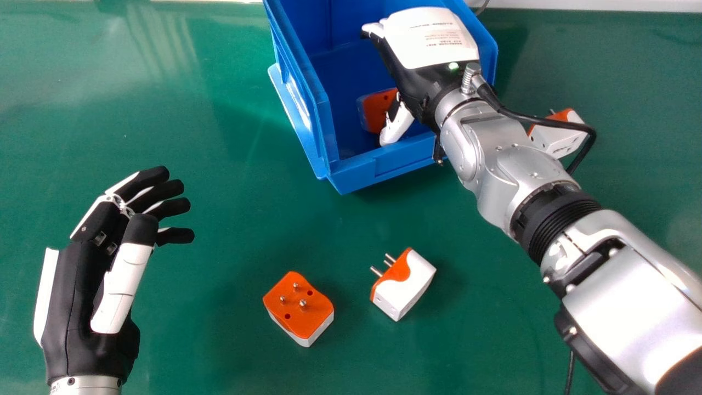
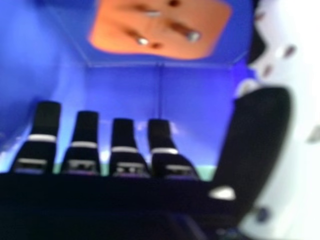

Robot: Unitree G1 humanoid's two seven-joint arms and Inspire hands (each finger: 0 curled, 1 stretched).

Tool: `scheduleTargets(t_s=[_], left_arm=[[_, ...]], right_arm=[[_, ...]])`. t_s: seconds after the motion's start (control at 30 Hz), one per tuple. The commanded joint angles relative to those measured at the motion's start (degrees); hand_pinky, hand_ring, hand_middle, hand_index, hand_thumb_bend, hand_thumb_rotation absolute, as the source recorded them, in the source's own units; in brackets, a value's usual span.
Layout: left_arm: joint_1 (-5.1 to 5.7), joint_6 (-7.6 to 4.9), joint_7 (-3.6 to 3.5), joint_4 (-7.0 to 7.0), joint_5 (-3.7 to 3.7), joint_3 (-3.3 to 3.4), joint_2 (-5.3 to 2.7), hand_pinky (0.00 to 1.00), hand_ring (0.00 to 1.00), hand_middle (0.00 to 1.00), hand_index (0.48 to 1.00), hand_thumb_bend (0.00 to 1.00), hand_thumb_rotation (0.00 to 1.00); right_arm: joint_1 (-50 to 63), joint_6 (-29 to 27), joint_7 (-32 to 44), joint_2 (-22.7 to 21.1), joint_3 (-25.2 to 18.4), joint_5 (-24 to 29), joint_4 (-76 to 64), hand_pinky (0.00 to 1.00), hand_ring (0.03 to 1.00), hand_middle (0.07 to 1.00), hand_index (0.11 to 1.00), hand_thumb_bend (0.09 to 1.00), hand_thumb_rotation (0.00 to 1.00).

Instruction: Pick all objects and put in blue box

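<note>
In blue box [image 1: 384,166], right hand [image 1: 425,44], fingers extended.

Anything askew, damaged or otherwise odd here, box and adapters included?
Nothing looks damaged or spilled. The blue box sits upright, slightly turned on the table. One plug adapter has its pins pointing sideways, while the adapter beside it has pins up; that seems ordinary scatter, not a fault.

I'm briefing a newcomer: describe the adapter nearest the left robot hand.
Start at the blue box. On the green table in front of it, take the left adapter. It sits orange face up, prongs upright, whereas its neighbour points them sideways.
</note>
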Motion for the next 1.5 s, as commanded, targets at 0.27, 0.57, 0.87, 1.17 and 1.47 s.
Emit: scheduleTargets(t_s=[0.27, 0.57, 0.87, 1.17, 1.47], left_arm=[[0.37, -0.62, 0.79, -1.59, 0.73, -0.08, -0.01, 0.56, 0.69, 0.72, 0.711, 1.0, 0.7], [-0.67, -0.32, 0.05, -0.7, -0.19, -0.11, 0.29, 0.56, 0.69, 0.72, 0.714, 0.99, 0.69], [-0.97, 1.47, -0.55, -1.57, -1.23, -0.26, 0.18, 0.58, 0.71, 0.73, 0.721, 0.99, 0.68], [-1.27, 2.4, -0.68, -1.78, -1.55, -0.23, 0.26, 0.6, 0.73, 0.75, 0.737, 1.0, 0.68], [-1.1, 2.3, -1.01, -1.71, -1.61, -0.04, 0.42, 0.62, 0.73, 0.75, 0.742, 0.99, 0.68]], right_arm=[[-2.09, 0.39, -1.49, -0.99, -0.15, -0.06, -2.64, 0.77, 0.866, 0.9, 0.861, 0.847, 0.14], [4.65, 2.45, -2.47, -6.48, -0.68, -1.61, -18.57, 0.74, 0.847, 0.881, 0.852, 0.843, 0.08], [18.51, 9.33, 3.87, -14.21, -4.23, -5.19, -49.99, 0.72, 0.834, 0.867, 0.836, 0.836, 0.09], [35.07, 10.45, 7.68, -19.5, -10.58, -8.01, -75.76, 0.7, 0.834, 0.862, 0.832, 0.814, 0.12], [54.14, 8.46, 4.15, -19.24, -15.69, -9.62, -90.21, 0.7, 0.837, 0.872, 0.848, 0.742, 0.23]])
